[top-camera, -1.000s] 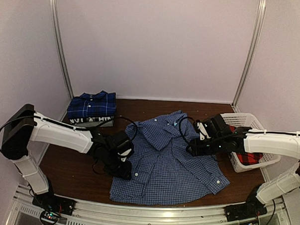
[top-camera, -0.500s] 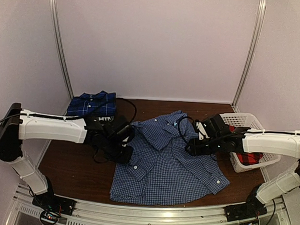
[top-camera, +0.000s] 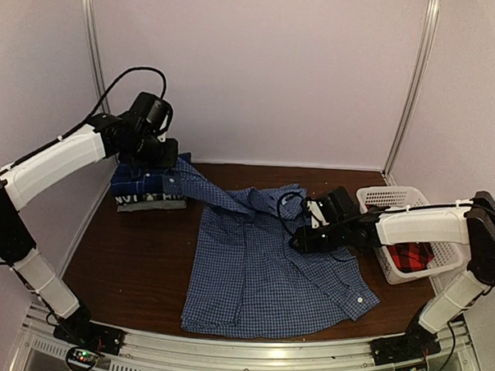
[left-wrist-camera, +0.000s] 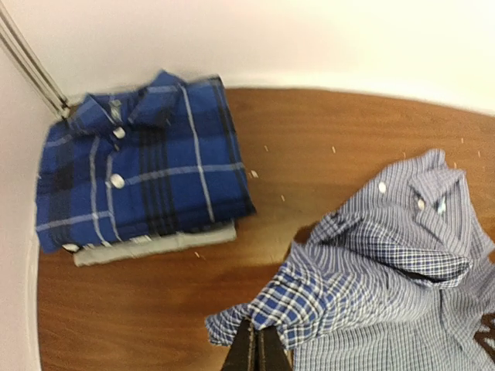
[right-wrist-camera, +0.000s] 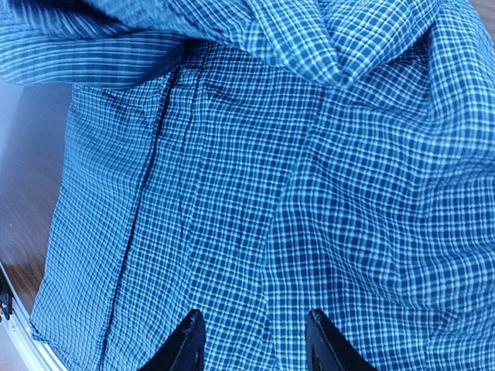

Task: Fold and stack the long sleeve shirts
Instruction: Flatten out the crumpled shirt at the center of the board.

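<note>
Over the far-left corner: the left pincer hangs high above the table, shut tight on the cuff of a sleeve.
Left pincer, wrist view: the pincer shows two dark fingertips pressed together, with the blue-and-white cuff bunched just ahead of them.
Sleeve: it stretches from the left pincer down and to the right, into the body of the check shirt.
Check shirt: it is spread on the table below and right of the left pincer and directly under the right pincer. Its rumpled collar lies on the far side, and white buttons show at the collar and cuffs.
Right pincer: it sits low over the check shirt's right half, near the collar, with its fingers apart. Only checked cloth shows between them. Whether the tips touch the cloth I cannot tell.
Plaid shirt: the plaid shirt lies folded just below the left pincer. In the wrist view the shirt has its collar toward the wall and rests on a grey folded piece.
Basket: the white slatted basket stands beneath the right pincer's arm and well apart from the left pincer.
Red shirt: the red shirt lies inside the basket, right of the right pincer.
</note>
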Controlling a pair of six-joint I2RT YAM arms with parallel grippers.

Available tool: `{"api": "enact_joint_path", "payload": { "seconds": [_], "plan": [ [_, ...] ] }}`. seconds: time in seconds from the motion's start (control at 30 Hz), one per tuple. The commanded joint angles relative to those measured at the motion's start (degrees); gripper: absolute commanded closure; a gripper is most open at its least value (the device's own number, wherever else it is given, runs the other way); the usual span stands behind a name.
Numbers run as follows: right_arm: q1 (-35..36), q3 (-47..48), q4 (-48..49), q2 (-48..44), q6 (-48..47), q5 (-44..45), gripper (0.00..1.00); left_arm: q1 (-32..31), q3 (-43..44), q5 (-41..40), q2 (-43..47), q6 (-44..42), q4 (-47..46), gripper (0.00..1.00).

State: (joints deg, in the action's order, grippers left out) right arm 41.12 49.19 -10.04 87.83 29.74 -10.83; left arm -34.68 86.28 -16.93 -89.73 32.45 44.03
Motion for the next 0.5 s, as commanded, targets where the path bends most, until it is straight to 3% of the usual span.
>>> {"api": "enact_joint_path", "payload": {
  "seconds": [0.0, 0.23, 0.47],
  "plan": [
    [0.3, 4.7, 4.9, 5.0, -1.0, -2.6, 0.54, 5.4, 10.5, -2.4, -2.8, -9.9, -2.3, 1.0],
    [-0.4, 15.5, 8.1, 16.3, -1.2, -3.5, 0.55, 11.5, 22.7, -0.2, -10.5, -14.9, -3.1, 1.0],
    [-1.7, 29.8, 4.9, 27.8, -2.6, -4.9, 0.54, 17.5, 27.3, 2.9, -12.7, -15.8, -3.7, 1.0]
  ]
}}
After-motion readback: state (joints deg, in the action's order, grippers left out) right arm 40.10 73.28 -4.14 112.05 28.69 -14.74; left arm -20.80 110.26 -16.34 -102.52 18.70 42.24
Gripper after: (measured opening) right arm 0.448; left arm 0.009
